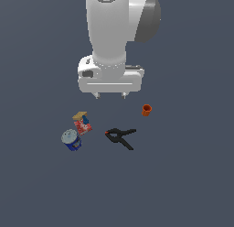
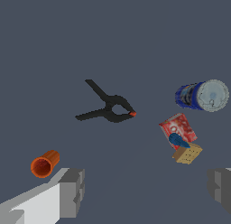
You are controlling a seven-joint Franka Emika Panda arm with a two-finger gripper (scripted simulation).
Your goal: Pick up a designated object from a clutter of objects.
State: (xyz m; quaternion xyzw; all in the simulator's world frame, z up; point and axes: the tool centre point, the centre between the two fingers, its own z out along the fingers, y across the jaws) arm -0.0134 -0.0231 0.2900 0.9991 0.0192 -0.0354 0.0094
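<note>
The designated object, a tiny bright blue piece (image 2: pixel 177 140), lies against the red box (image 2: pixel 180 127) close to the box's tan end (image 2: pixel 187 153); the exterior view shows it too. The clutter of objects also holds a blue can with a silver lid (image 2: pixel 201 95), a black clamp (image 2: pixel 109 109) and an orange cup (image 2: pixel 44 164). My gripper (image 1: pixel 110 95) hangs open above the floor, apart from all of them, with nothing between its grey fingers (image 2: pixel 72 191). In the exterior view the red box (image 1: pixel 82 123) sits below and left of the fingertips.
In the exterior view the blue can (image 1: pixel 71 139) stands upright left of the box. The black clamp (image 1: pixel 121 136) lies in the middle with its handles spread, and the orange cup (image 1: pixel 146 110) lies to the right. All rest on a flat dark grey floor.
</note>
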